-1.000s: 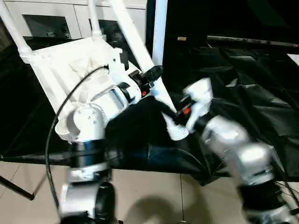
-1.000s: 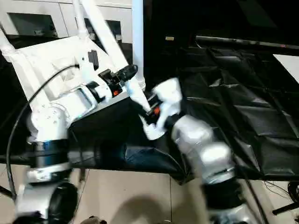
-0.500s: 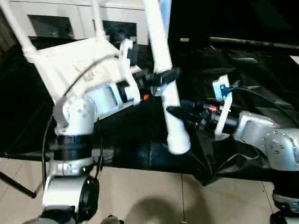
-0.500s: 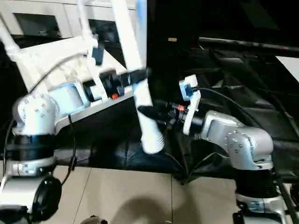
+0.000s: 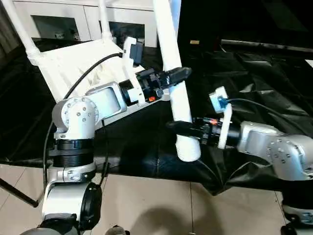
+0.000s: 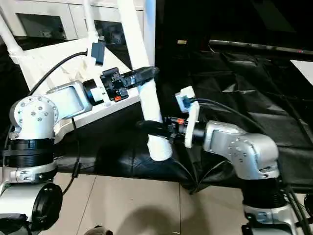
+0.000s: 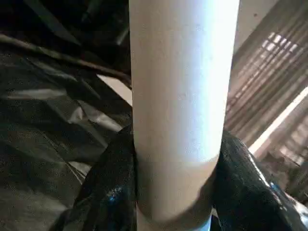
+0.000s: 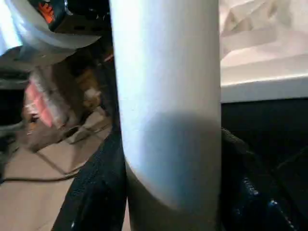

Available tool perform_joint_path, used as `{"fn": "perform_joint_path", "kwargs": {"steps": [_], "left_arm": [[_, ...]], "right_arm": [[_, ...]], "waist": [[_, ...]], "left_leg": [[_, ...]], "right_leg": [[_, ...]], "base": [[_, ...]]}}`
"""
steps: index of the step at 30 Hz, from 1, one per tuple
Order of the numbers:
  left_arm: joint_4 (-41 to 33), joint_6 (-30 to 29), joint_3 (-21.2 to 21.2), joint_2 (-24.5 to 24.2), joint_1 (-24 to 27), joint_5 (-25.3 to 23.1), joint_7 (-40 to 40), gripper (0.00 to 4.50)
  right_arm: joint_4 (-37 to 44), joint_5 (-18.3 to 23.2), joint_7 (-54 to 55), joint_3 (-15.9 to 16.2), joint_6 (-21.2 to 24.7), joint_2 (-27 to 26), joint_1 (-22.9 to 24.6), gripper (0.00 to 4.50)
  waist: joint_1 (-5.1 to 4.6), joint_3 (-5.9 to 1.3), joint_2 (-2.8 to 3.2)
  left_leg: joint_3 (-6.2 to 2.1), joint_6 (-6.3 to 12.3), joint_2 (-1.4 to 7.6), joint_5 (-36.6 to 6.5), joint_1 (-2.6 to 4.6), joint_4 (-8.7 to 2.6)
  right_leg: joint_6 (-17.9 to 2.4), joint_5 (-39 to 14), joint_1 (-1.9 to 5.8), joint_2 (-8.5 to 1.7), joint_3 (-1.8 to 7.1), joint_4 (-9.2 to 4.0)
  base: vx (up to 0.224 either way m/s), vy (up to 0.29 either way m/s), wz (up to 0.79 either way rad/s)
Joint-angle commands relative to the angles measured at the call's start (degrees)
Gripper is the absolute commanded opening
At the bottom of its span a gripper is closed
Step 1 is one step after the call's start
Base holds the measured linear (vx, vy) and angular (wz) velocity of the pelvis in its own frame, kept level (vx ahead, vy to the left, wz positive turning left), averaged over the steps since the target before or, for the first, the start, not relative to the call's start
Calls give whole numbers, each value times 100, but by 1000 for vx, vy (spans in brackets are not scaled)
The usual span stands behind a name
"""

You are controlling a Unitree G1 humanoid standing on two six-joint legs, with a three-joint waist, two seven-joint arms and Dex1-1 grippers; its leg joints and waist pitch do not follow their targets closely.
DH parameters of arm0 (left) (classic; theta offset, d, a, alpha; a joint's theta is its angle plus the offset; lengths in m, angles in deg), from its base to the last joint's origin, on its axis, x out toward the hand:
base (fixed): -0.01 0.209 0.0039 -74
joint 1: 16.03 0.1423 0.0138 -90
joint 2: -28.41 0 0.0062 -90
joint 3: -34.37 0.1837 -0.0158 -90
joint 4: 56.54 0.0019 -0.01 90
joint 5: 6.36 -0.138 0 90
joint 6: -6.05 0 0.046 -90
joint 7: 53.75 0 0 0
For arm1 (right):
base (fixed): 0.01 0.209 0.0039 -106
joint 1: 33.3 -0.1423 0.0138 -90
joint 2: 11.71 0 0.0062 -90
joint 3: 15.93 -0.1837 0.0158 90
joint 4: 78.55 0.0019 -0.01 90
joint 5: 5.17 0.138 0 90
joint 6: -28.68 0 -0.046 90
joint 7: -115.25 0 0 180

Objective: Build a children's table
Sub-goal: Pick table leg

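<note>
Loose leg [image 5: 172, 73] clamped in both jaws, off its socket.
Left gripper [image 5: 177, 75] high, right gripper [image 5: 182, 128] low; opposing pulls could twist it loose onto table top [image 5: 73, 68].

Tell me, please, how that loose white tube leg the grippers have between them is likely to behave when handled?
The leg looks stiff: it runs straight between the left gripper and the right gripper. Its smooth, round surface may slip or twist in the black fingers. Being a tapered tube, it would probably roll in a curve if set on the black-draped table.
</note>
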Motion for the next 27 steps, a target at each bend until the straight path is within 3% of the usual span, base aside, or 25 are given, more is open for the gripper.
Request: {"fn": "perform_joint_path", "kwargs": {"steps": [1, 6, 13, 22, 25, 27], "left_arm": [[18, 170, 120, 56, -85, -223, 224, 257], [-93, 298, 305, 323, 32, -737, 1067, 298], [-140, 502, 317, 726, 149, -1145, 1991, 299], [-223, 556, 91, 909, 145, -1255, 2515, 213], [-290, 512, 120, 796, 179, -1066, 2207, 199], [-322, 497, 146, 742, 185, -997, 2063, 194]], "right_arm": [[-43, -238, 293, 51, -12, -3, 22, 198], [37, -450, 673, 138, -167, -213, -44, 195], [174, -847, 1120, 337, -328, -411, -127, 193], [256, -1190, 1447, 517, -546, -593, -167, 193], [198, -1413, 1403, 547, -1056, -650, -202, 193], [154, -1212, 1322, 392, -980, -715, -209, 249]], "waist": [[9, -443, -79], [10, -449, -77], [6, -454, -101], [-12, -439, -88], [-4, -444, -92], [-12, -437, -96]], "left_leg": [[11, -1, 65, -361, 61, -331], [11, -28, 68, -371, 68, -331], [12, -6, 57, -344, 47, -321], [7, -30, 55, -447, 56, -324], [8, -42, 56, -454, 51, -323], [11, -30, 54, -488, 59, -327]], "right_leg": [[-883, -663, 363, -362, 262, -429], [-878, -591, 364, -362, 269, -422], [-815, -589, 375, -358, 270, -426], [-734, -710, 345, -348, 267, -449], [-711, -732, 342, -365, 269, -443], [-721, -741, 334, -354, 269, -438]], "base": [[0, 0, 0], [0, 0, 0], [0, 0, 0], [0, 0, 0], [0, 0, 0], [0, 0, 0]]}}
